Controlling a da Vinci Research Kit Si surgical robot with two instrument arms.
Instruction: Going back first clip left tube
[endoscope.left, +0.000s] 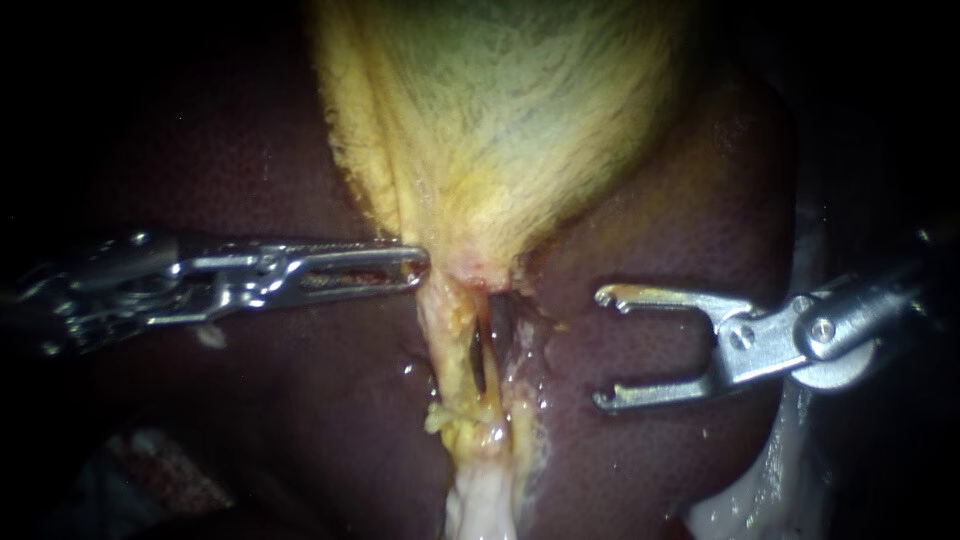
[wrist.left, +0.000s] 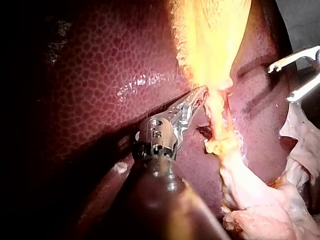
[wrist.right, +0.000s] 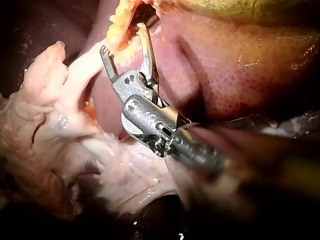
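Reaching in from the left, my left instrument (endoscope.left: 420, 265) is lying level across the dark liver (endoscope.left: 680, 200). Its jaws are pressed together, clamping the yellow lower edge of the gallbladder (endoscope.left: 500, 120). The left tube (endoscope.left: 452, 340), a yellowish strand, is hanging from that edge just below these jaw tips. My right instrument (endoscope.left: 602, 348) is holding its jaws wide apart with nothing between them. Its tips are pointing toward the tube but staying clear of it, with bare liver showing in the gap. Pale fatty tissue (endoscope.left: 480, 500) is lying at the tube's far end.
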